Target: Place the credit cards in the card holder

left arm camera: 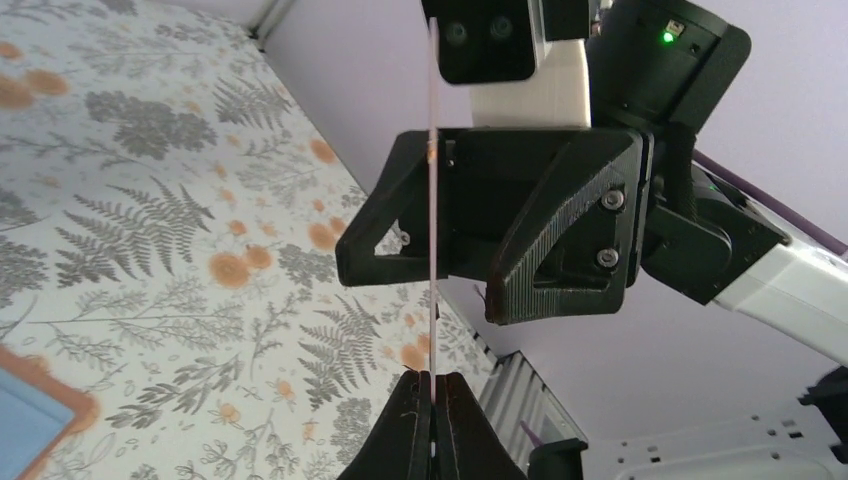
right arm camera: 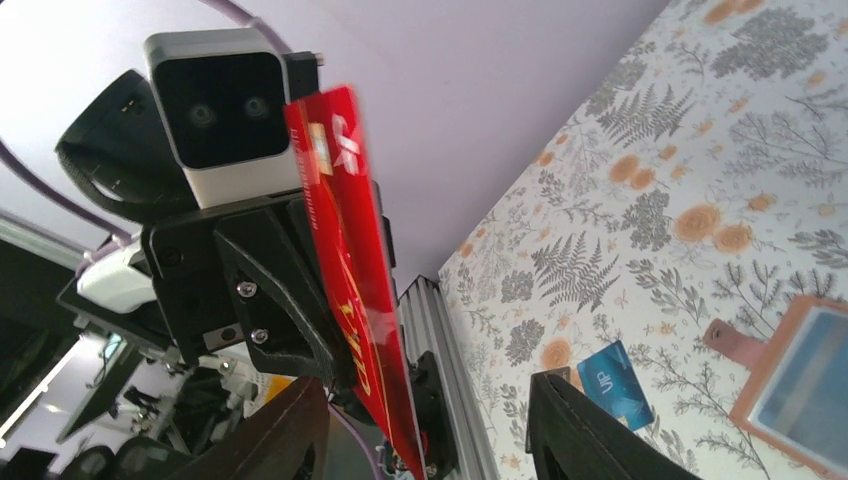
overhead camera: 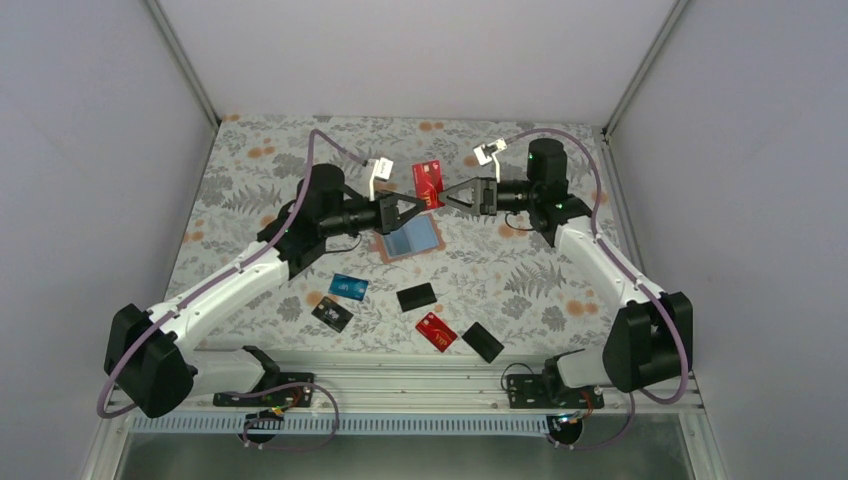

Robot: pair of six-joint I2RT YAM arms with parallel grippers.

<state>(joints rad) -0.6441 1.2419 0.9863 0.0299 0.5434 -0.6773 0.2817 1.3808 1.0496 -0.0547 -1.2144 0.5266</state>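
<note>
Card stock, one red credit card [overhead camera: 427,182]: upright, raised off floral table [overhead camera: 520,270], lower edge clamped in tightly closed left gripper [left arm camera: 432,400]. Right gripper [overhead camera: 447,199]: jaws parted, one each side of card faces, contact not discernible. Card holder [overhead camera: 412,240]: lying open mid-table, just below. Other credit cards, blue [overhead camera: 348,287], red [overhead camera: 436,331], black [overhead camera: 416,296]: flat, spaced apart, toward near edge.

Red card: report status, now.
Left gripper shut on red card, held aloft. Right gripper open, straddling it. Card holder open on table. Nothing blocking.
</note>
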